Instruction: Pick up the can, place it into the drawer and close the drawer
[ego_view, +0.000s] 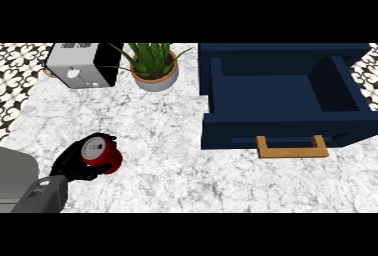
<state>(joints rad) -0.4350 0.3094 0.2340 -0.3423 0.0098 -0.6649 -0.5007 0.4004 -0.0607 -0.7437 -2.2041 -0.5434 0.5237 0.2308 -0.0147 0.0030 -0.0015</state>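
Grey forearm (44, 197) comes in at the near left corner and ends in the black left hand (70, 165). Its fingers and thumb are curled round the can (101, 152), gripping it from the left and near sides. The can is red with a silver top, and that top faces up towards the view. Whether its base rests on the counter (170, 170) or hangs just above it cannot be told. Hand and can sit at the near left of the white marbled counter, well apart from everything else on it.

Far to the right stands the dark blue drawer (280, 131), pulled open towards the near side. Its inside shows as a bare blue floor between blue walls, with nothing in it. A tan handle (292, 148) juts from the front wall, on the side nearest the view. The can is outside the drawer, off to its left and a little nearer.

At the far side, left of the drawer, a plant (150, 54) with long green leaves grows from a pale pot (156, 80). Just left of the pot is a toaster (81, 65), white on top and black on its right side. Patterned black-and-white floor (16, 75) shows beyond the counter's left edge and again at the far right corner.

No right hand shows in the view.
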